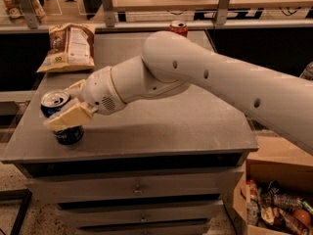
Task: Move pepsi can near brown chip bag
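The pepsi can [58,107], dark blue with a silver top, stands upright at the front left corner of the grey cabinet top [161,126]. My gripper [66,109] is at the can, with one tan finger [68,117] across its front and another behind it, shut on the can. The brown chip bag [68,47] lies flat at the back left of the cabinet top, well beyond the can. My white arm [205,77] reaches in from the right across the surface.
A red can [178,28] stands at the back edge of the cabinet top. A shelf rail with metal posts [107,6] runs behind it. A cardboard box of snacks [274,209] sits on the floor at the right. Drawers are below the top.
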You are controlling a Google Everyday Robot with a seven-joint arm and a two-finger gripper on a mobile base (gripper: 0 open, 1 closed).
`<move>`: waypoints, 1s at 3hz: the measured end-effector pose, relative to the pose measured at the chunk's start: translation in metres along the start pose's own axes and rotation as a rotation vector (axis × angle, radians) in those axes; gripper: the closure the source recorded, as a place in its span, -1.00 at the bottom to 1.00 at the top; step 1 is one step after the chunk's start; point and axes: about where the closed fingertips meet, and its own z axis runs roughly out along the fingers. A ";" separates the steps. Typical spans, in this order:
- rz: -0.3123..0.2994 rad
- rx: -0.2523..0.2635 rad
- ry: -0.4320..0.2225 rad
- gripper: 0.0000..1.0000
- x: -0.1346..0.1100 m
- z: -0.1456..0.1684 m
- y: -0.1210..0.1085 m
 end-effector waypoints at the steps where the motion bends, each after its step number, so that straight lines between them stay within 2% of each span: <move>1: -0.009 0.013 -0.041 -0.06 -0.012 -0.009 -0.021; 3: -0.060 0.088 -0.098 -0.04 -0.046 -0.019 -0.086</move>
